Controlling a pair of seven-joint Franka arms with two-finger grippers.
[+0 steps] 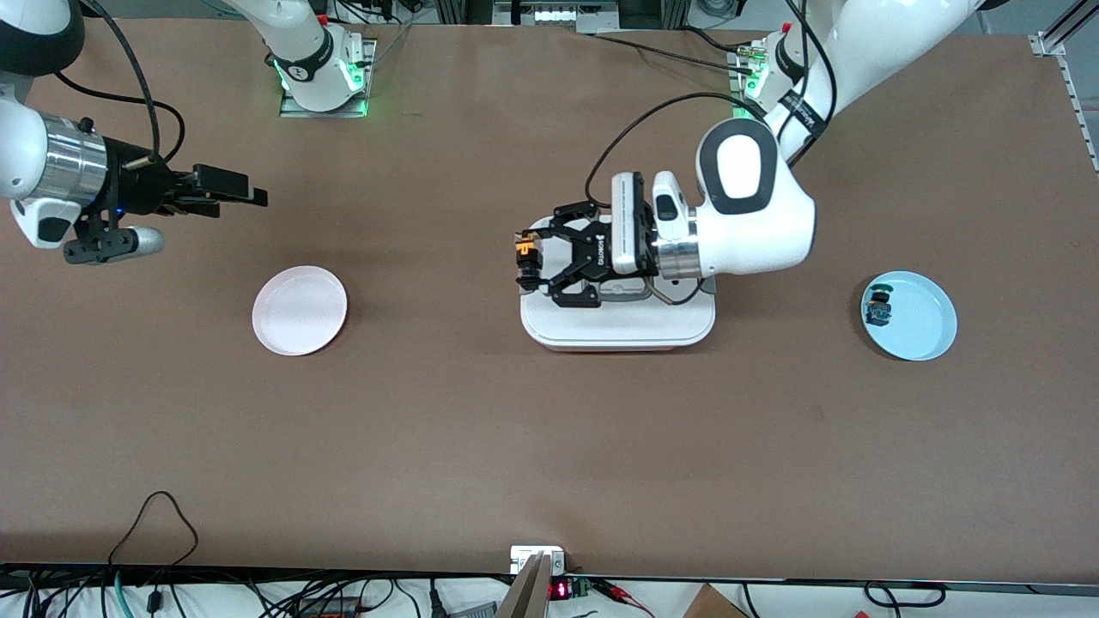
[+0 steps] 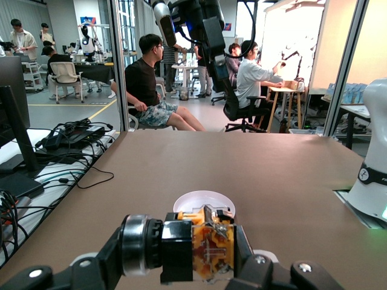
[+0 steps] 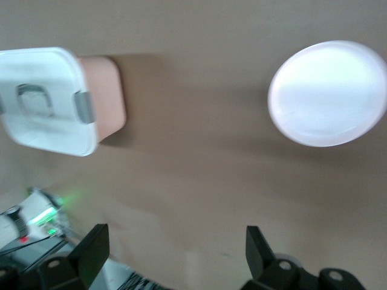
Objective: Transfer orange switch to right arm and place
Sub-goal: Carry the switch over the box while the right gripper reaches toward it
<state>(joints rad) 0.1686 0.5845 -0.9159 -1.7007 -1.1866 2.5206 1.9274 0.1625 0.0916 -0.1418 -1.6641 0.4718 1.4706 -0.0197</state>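
The orange switch [image 1: 525,249] sits clamped between the left gripper [image 1: 529,260] fingers.

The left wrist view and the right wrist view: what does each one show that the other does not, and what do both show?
Only the left wrist view shows the orange switch, clamped in the shut left gripper, and seated people past the table's end. Only the right wrist view shows the white-lidded pink box and the open right gripper. Both show the pink plate and the brown table.

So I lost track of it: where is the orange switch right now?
The left gripper holds the orange switch in the air, over the edge of the lidded white container at mid-table in the front view.
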